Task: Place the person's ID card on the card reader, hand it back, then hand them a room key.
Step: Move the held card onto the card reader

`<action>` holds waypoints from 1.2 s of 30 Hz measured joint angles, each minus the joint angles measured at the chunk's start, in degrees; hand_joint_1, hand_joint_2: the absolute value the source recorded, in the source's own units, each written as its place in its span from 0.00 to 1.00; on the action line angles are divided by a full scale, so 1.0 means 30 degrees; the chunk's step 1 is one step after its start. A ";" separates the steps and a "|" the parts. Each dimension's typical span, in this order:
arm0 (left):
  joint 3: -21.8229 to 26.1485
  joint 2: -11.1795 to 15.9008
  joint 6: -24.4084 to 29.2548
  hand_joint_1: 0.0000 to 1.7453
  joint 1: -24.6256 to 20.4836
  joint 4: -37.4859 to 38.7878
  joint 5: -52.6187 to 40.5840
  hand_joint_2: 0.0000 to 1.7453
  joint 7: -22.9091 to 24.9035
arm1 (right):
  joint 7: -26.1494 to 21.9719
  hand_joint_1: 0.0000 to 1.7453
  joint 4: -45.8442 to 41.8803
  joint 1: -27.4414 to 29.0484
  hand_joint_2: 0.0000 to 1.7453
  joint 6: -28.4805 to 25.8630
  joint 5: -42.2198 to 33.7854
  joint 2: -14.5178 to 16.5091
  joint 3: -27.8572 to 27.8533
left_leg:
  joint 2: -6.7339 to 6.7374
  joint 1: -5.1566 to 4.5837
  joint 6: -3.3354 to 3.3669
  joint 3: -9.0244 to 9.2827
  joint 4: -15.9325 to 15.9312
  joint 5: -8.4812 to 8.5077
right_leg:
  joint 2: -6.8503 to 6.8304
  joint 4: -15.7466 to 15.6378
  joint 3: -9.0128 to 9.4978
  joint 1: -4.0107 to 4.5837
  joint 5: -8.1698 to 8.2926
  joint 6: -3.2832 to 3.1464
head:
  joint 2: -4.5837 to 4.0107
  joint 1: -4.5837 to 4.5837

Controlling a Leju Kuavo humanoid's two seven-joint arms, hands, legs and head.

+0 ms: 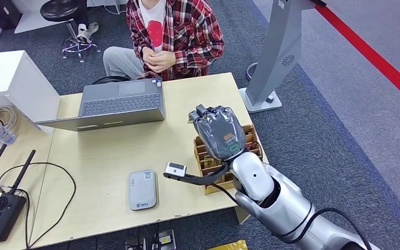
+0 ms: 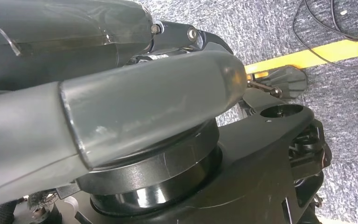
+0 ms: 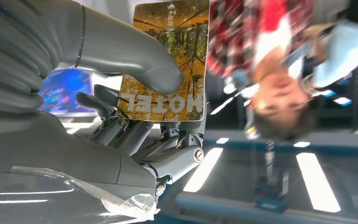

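A pale wooden worktop [image 1: 109, 151] on grey carpet carried a laptop [image 1: 120, 103], a grey card reader [image 1: 142, 189] and a wooden card rack [image 1: 207, 156]. The right robot hand [image 1: 220, 130], raised over the rack, grasped a room key [image 3: 170, 56] printed "HOTEL" between thumb and fingers. The seated person [image 1: 173, 31] faced it across the worktop. The handover probably required extending the card edge-first toward them and releasing once they gripped it. The left robot hand [image 2: 121, 93] hung low; it was open.

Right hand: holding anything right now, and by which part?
Yes. The right hand holds a hotel key card, thumb pressed on its printed face near the "HOTEL" end, fingers behind.
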 joint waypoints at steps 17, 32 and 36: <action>0.0000 -0.0007 -0.0002 0.00 -0.0008 0.0000 -0.0244 0.00 0.0000 | -0.2365 1.00 0.2450 0.1099 1.00 -0.0667 -0.2449 0.2845 0.3334 | 0.0000 0.0001 -0.0001 -0.0010 -0.0003 0.0000 | 0.0000 0.0001 -0.0005 0.0002 -0.0001 0.0000 | 0.0000 0.0000; 0.0000 -0.0104 0.0047 0.00 -0.0005 0.0000 -0.0574 0.00 0.0237 | -0.1615 1.00 0.8178 0.0077 1.00 -0.3930 -0.1868 0.5456 0.3733 | 0.0000 0.0001 -0.0002 -0.0009 -0.0003 0.0002 | 0.0001 0.0004 -0.0004 0.0002 0.0000 -0.0001 | 0.0000 -0.0002; 0.0000 -0.0117 0.0075 0.00 -0.0005 0.0000 -0.0612 0.00 0.0317 | -0.1544 1.00 0.9863 -0.0238 1.00 -0.4639 -0.1680 0.6041 0.3702 | 0.0000 0.0001 -0.0002 -0.0009 -0.0003 0.0002 | 0.0001 0.0003 -0.0007 0.0002 0.0000 0.0000 | 0.0000 0.0000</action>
